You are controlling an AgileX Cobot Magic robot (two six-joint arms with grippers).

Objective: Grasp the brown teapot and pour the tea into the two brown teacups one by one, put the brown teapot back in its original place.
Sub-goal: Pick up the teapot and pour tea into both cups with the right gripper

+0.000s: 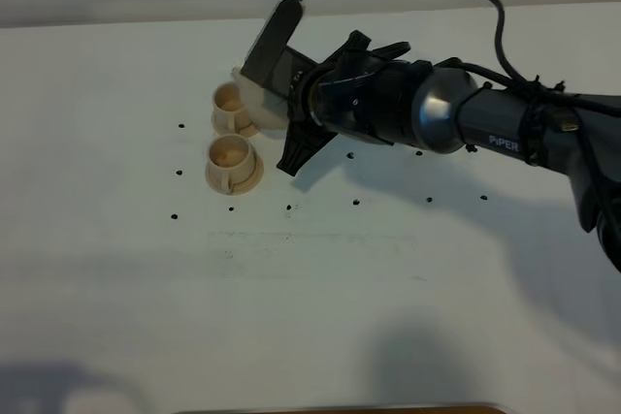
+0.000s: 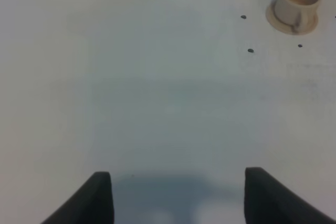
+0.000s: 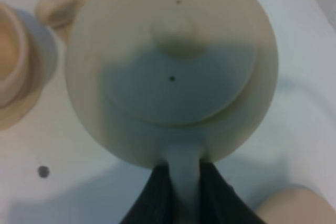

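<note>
Tan clay pieces: one teapot [image 3: 173,66], two teacups [image 1: 231,107] [image 1: 231,160] side by side.

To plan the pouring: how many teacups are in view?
2. The near teacup stands in front in the high view; the far teacup is right behind it, beside the teapot in the right gripper. The arm might hide more.

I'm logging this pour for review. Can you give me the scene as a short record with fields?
brown teapot: handle clamped in right gripper
far teacup: upright, beside the teapot
near teacup: upright, just in front of the far one
left gripper: open, empty, over bare table
tea: cannot tell whether either teacup holds any
</note>
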